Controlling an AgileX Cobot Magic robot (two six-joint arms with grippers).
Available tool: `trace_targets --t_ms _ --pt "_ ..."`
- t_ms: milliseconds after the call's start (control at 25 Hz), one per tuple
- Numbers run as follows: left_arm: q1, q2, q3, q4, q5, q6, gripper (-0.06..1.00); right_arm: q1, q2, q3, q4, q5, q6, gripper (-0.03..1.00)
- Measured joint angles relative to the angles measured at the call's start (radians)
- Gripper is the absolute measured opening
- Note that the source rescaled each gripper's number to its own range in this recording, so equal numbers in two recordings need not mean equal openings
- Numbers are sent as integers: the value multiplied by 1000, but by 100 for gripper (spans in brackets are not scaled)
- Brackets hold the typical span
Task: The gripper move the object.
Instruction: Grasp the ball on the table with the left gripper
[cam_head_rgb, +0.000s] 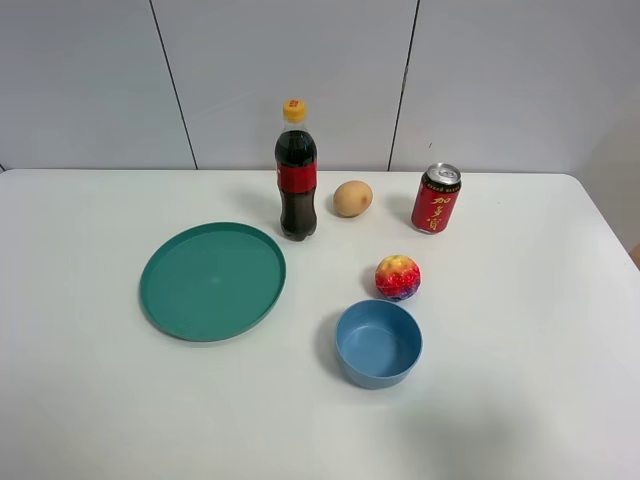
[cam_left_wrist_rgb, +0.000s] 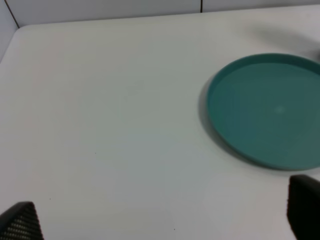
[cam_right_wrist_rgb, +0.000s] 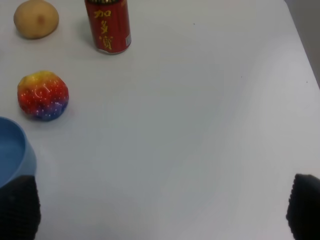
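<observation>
The object, a small rough ball (cam_head_rgb: 398, 277) mottled red, yellow, pink and blue-purple, rests on the white table just behind a blue bowl (cam_head_rgb: 378, 372). It also shows in the right wrist view (cam_right_wrist_rgb: 43, 95), well ahead of my right gripper (cam_right_wrist_rgb: 161, 210) and off to one side. That gripper is open and empty, with its black fingertips (cam_right_wrist_rgb: 17, 207) wide apart. My left gripper (cam_left_wrist_rgb: 160, 220) is open and empty over bare table, near a green plate (cam_left_wrist_rgb: 270, 110). Neither arm shows in the exterior high view.
A green plate (cam_head_rgb: 212, 280) lies at the left. A cola bottle (cam_head_rgb: 296, 180), a tan egg-shaped thing (cam_head_rgb: 352, 198) and a red can (cam_head_rgb: 436, 198) stand in a row behind the ball. The can (cam_right_wrist_rgb: 107, 25) and the bowl (cam_right_wrist_rgb: 12, 150) show in the right wrist view.
</observation>
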Motion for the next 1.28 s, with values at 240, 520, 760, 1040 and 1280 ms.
trace_targets --t_ms 240,520,760,1040,1280 --pt "0 0 0 0 0 0 100 0 0 0 0 0 0 100" --pt "0 0 0 0 0 0 100 0 0 0 0 0 0 100" --pt "0 0 0 0 0 0 100 0 0 0 0 0 0 100" --pt "0 0 0 0 0 0 100 0 0 0 0 0 0 100" --pt "0 0 0 0 0 0 100 0 0 0 0 0 0 100"
